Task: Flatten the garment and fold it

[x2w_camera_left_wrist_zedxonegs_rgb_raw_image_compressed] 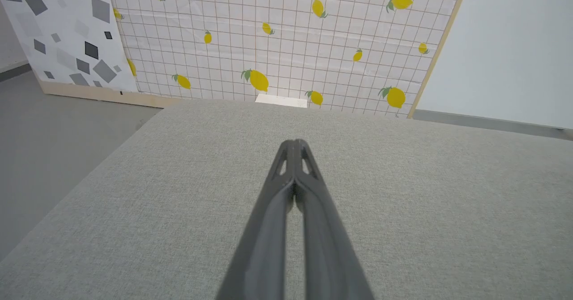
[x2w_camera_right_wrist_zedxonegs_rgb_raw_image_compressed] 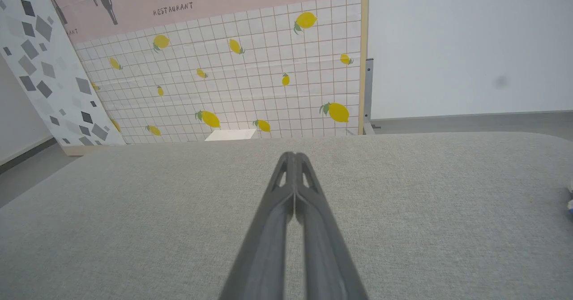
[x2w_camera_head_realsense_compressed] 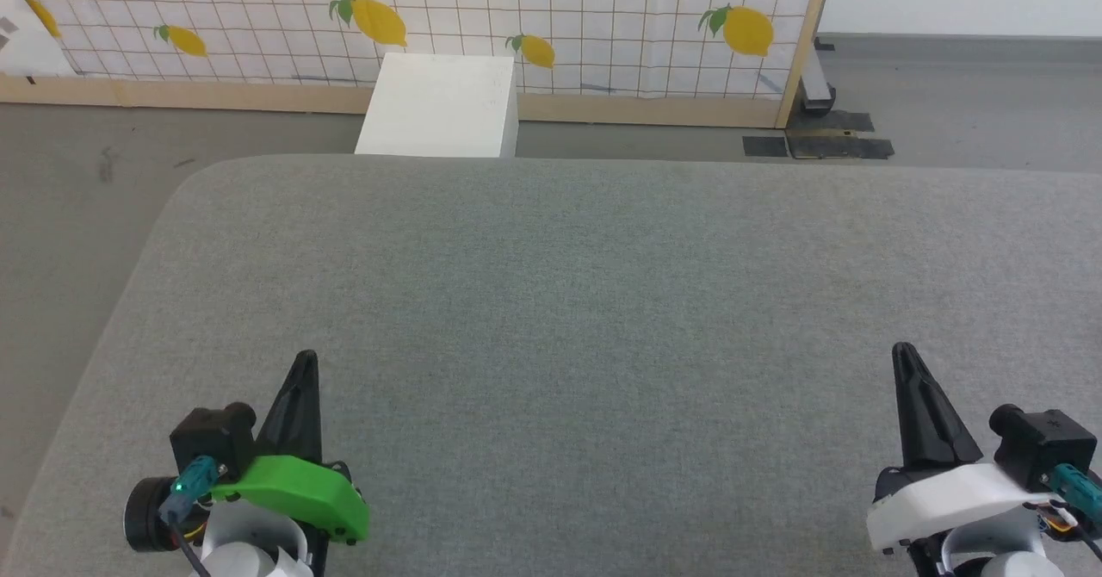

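Observation:
The garment is out of view. A wide grey fabric-covered table (x2w_camera_head_realsense_compressed: 551,258) lies in front of me. My left gripper (x2w_camera_head_realsense_compressed: 303,363) sits near the table's front left, behind a green wrist cover, and its two dark fingers are pressed together with nothing between them (x2w_camera_left_wrist_zedxonegs_rgb_raw_image_compressed: 295,145). At the front right, my right gripper (x2w_camera_head_realsense_compressed: 902,353) is likewise shut and empty (x2w_camera_right_wrist_zedxonegs_rgb_raw_image_compressed: 294,156). Both point toward the far edge. A small white and blue bit (x2w_camera_right_wrist_zedxonegs_rgb_raw_image_compressed: 570,197) shows at the right border of the right wrist view; I cannot tell what it is.
A white box (x2w_camera_head_realsense_compressed: 439,108) stands on the floor just beyond the table's far edge. Behind it a lemon-print grid panel (x2w_camera_head_realsense_compressed: 560,9) on a wooden frame closes off the back. Grey floor runs along the table's left side, where the corner is rounded.

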Motion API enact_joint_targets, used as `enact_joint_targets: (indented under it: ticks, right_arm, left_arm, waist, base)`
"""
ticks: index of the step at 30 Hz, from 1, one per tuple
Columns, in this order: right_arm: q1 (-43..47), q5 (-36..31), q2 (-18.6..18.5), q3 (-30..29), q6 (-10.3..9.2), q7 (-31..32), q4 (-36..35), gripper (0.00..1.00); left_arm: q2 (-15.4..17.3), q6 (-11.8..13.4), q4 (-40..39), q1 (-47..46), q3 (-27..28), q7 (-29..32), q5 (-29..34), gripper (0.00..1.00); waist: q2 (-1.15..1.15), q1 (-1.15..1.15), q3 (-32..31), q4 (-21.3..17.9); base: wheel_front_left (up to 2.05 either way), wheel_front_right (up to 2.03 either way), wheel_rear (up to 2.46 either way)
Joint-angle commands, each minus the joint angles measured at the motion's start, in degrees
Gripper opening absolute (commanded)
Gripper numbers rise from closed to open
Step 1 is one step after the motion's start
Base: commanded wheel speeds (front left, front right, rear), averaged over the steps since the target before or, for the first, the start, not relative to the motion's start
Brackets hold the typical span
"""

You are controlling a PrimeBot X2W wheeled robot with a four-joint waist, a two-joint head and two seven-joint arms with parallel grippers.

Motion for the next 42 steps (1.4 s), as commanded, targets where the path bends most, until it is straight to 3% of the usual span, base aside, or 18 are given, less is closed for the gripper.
enact_joint_targets:
  ticks: [1,42]
  right_arm:
    - [-0.11,-0.66,0.02,0.22,-0.01,0.37,-0.35,0.0]
    - [-0.48,-4.04,0.07,1.66,-0.04,3.32,-2.2,0.0]
  left_arm:
    - [-0.52,-0.44,-0.36,0.37,0.61,0.26,1.31,0.0]
    - [-5.91,-3.39,-3.11,1.74,6.39,4.55,11.04,0.0]
  waist:
    - [0.0,0.0,0.0,-0.04]
    - [0.0,0.0,-0.01,-1.03]
  base:
    - [0.0,0.0,0.0]
    - [0.0,0.0,0.0]
